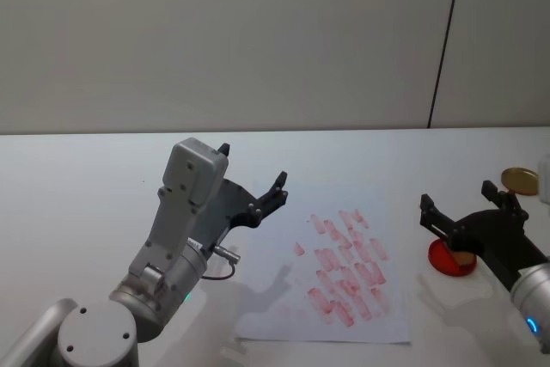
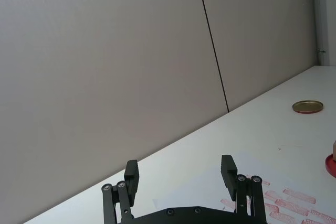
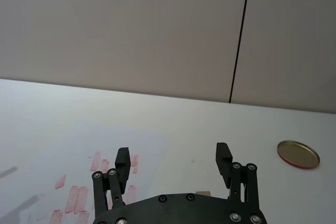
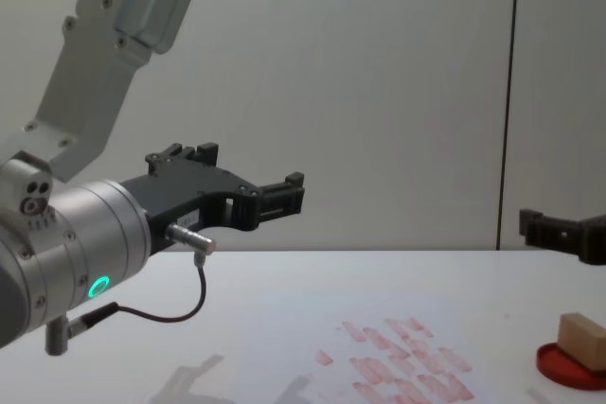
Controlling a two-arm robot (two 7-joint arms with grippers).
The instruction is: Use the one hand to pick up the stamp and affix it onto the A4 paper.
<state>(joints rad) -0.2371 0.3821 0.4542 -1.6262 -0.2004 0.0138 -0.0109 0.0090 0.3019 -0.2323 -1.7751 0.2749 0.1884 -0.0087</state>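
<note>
- The right gripper is hanging with its two fingers spread wide, holding nothing.
- It is floating up off the table, just above the stamp. It may be a little behind it, but that is hard to tell.
- The stamp is standing on the red ink pad, not on the A4 paper.
- The red ink pad is lying at 3 o'clock from the A4 paper, near its edge.
- A gold lid is lying at 1 o'clock from the red ink pad.
- The left gripper is hanging wide open too, up in the air at 9 o'clock from the red marks.
</note>
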